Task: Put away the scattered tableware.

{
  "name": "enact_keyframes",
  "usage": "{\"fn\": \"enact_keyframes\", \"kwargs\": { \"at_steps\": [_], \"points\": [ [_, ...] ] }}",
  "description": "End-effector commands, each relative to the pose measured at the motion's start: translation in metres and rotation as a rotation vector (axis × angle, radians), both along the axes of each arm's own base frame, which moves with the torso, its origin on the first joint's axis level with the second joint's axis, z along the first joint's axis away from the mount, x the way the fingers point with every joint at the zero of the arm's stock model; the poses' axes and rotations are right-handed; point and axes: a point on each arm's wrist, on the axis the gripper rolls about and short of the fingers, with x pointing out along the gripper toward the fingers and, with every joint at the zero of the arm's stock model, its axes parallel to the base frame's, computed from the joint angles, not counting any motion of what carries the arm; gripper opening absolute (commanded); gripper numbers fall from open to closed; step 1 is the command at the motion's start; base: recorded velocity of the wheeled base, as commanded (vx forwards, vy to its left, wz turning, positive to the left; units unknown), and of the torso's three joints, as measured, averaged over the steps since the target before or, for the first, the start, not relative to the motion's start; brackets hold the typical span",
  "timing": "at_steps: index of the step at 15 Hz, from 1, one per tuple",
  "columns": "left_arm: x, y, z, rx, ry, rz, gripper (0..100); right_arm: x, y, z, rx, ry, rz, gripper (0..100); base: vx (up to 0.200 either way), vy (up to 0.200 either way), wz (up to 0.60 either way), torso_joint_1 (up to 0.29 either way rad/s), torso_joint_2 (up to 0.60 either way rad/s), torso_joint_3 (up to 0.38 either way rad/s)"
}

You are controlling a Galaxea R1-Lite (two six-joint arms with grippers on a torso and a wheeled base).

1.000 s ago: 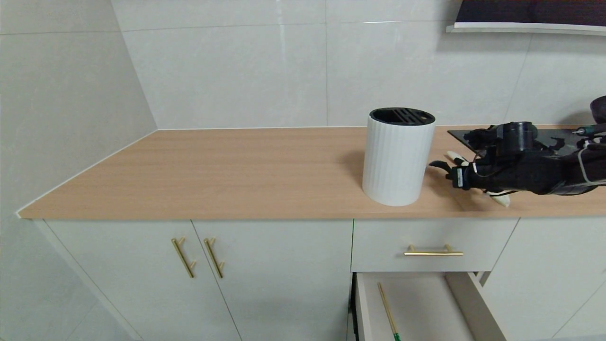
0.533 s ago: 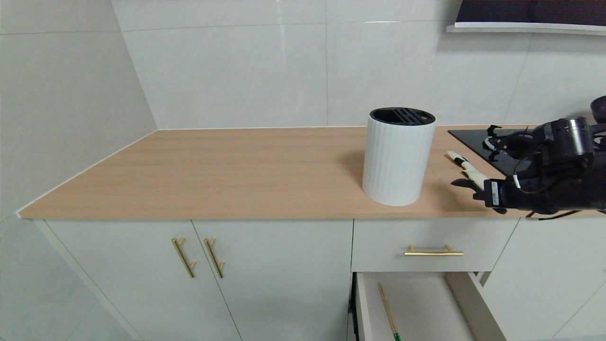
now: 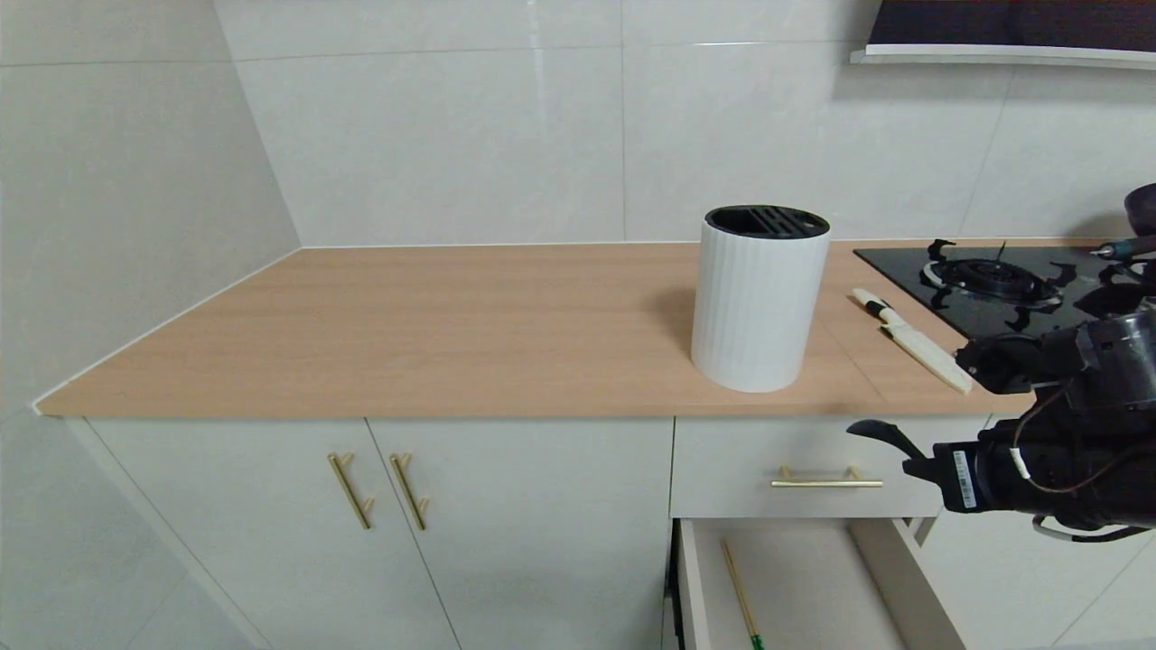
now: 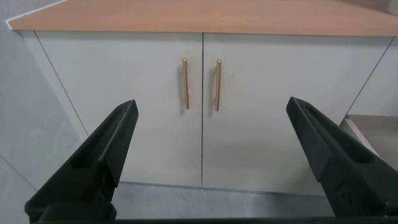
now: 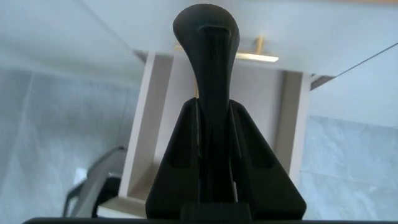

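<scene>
A white-handled knife [image 3: 912,340] lies on the wooden counter [image 3: 452,325], just right of the white knife block [image 3: 760,298] with its black slotted top. My right gripper [image 3: 874,432] hangs in front of the counter edge; it is shut on a black utensil, like a spoon. In the right wrist view this gripper [image 5: 206,31] points over the open lower drawer [image 5: 177,118]. A pair of chopsticks [image 3: 739,587] lies in that open drawer [image 3: 813,578]. My left gripper [image 4: 211,107] is open, facing the cabinet doors [image 4: 202,118] low down.
A black gas hob [image 3: 993,280] sits at the counter's right end, close to the knife. The double cabinet doors [image 3: 379,506] with gold handles are closed. Tiled walls enclose the counter at the back and left.
My right arm has drawn back off the counter from beside the knife to in front of the drawer front. The knife stays on the counter.
</scene>
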Motion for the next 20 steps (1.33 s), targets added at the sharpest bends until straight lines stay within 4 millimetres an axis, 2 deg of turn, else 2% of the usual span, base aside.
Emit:
{"fn": "enact_keyframes", "kwargs": {
  "at_steps": [1,9,20],
  "points": [
    [0.000,0.000,0.000,0.000,0.001,0.002,100,-0.003,0.004,-0.006,-0.009,0.023,0.022,0,0.000,0.000,0.00,-0.119,0.26,0.163],
    [0.000,0.000,0.000,0.000,0.001,0.000,100,0.001,0.008,-0.026,-0.052,0.098,0.055,0,0.000,0.000,0.00,-0.182,0.45,0.265],
    [0.000,0.000,0.000,-0.001,0.000,0.000,100,0.008,0.010,-0.037,-0.062,0.129,0.054,0,0.000,0.000,0.00,-0.128,0.40,0.267]
  ]
}}
